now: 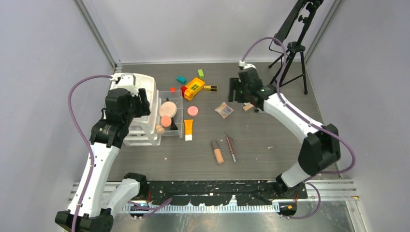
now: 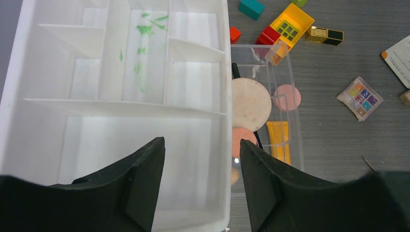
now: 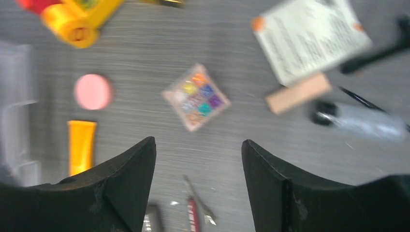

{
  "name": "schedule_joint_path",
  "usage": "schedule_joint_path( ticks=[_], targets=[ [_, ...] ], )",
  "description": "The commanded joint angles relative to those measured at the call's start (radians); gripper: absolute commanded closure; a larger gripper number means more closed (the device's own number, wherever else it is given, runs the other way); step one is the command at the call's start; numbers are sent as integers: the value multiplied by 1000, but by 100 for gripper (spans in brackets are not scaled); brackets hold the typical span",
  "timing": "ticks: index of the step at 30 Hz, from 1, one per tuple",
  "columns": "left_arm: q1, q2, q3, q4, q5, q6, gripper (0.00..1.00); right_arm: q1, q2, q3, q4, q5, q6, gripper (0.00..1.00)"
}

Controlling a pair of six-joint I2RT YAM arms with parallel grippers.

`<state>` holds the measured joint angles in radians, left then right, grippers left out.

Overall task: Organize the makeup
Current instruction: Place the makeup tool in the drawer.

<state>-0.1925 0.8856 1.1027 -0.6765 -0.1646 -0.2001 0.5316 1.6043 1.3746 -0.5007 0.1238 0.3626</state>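
1. Left gripper (image 2: pixel 200 145) released, empty, jaws apart over white tray (image 2: pixel 96 140).
2. Just right of it: clear box (image 2: pixel 256 60) holding a round beige compact (image 2: pixel 249 104).
3. Right gripper (image 3: pixel 198 145) released, empty, above table (image 3: pixel 145 38).
4. Eyeshadow palette (image 3: pixel 196 96) lies just ahead of its fingertips. Orange tube (image 3: pixel 81 145) to the left, pink compact (image 3: pixel 93 92) ahead-left, beige tube (image 3: pixel 298 93) ahead-right.

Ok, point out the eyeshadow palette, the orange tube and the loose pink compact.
eyeshadow palette (image 1: pixel 224 110), top view, colour grid.
orange tube (image 1: pixel 188 128), top view, orange body.
pink compact (image 1: pixel 193 110), top view, lid centre.
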Motion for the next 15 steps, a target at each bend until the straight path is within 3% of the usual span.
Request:
schedule_joint_path(
  ticks=[1, 9, 15],
  targets=[
    [-2, -11, -3, 37, -4, 9, 40, -116, -152, -178, 70, 102, 100, 30],
    [-2, -19, -4, 38, 3, 6, 40, -359, -275, -421, 197, 225, 329, 29],
    [-16, -10, -3, 39, 10, 5, 40, -408, -254, -481, 307, 107, 362, 31]
  ],
)
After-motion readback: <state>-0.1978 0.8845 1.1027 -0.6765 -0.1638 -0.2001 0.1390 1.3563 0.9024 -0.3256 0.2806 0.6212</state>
